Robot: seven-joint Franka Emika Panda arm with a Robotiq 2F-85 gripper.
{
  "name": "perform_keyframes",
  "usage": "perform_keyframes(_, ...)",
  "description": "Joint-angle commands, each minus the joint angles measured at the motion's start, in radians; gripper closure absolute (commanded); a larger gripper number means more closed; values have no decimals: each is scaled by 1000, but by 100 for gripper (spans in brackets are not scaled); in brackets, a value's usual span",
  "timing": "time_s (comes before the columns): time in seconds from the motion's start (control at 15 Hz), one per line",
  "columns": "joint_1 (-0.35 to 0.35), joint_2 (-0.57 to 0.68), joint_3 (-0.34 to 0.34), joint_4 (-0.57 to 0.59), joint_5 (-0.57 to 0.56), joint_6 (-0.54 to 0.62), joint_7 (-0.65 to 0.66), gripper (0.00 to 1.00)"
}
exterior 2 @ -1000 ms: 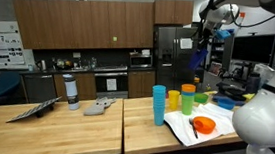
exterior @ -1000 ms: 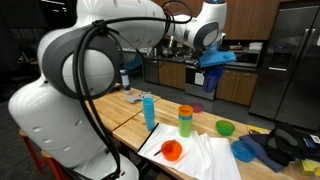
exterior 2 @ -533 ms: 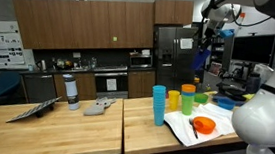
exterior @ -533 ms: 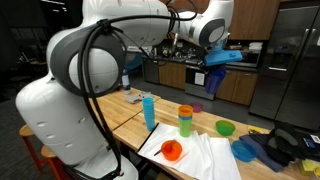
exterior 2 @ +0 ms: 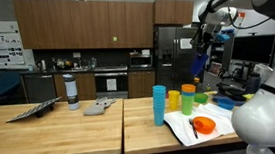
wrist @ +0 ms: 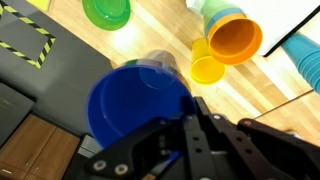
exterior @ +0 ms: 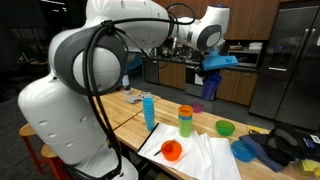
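A Franka arm's gripper [wrist: 195,128] hangs high in the air over a wooden kitchen worktop [exterior: 122,103]. Its two black fingers are pressed nearly together, pinching the rim of a round dark blue plastic cup [wrist: 132,103], which dangles below the jaws in an exterior view [exterior: 210,88]. The cup is clear of every surface, well above and beyond the far edge of a rumpled white cloth [exterior: 203,157] spread at the near end of the worktop. A shallow orange plastic bowl [exterior: 172,151] sits on the cloth. A tall stack of light-blue plastic cups [exterior: 149,110] stands just off the cloth's edge, and a small group of orange, green and yellow plastic cups [exterior: 186,120] stands close behind the cloth. A green plastic bowl [exterior: 225,128] rests on the bare wood a little farther back from the cloth, and a blue plastic bowl [exterior: 244,150] lies at the cloth's other side. Looking straight down, the wrist view catches the mouths of the orange and yellow cups and the green bowl on the wood far beneath the held cup. Dark wooden kitchen cabinets [exterior 2: 82,27] and a steel refrigerator [exterior 2: 170,55] stand well behind the cloth.
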Motion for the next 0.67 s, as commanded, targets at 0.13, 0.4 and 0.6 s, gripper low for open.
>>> perform_keyframes(0.13, -18, 20, 32, 23, -44, -30, -14, 98)
perform_keyframes(0.4, -9, 17, 62, 22, -84, -28, -18, 98)
perform_keyframes(0.6, -3, 21, 86, 27, -111, -31, -20, 98)
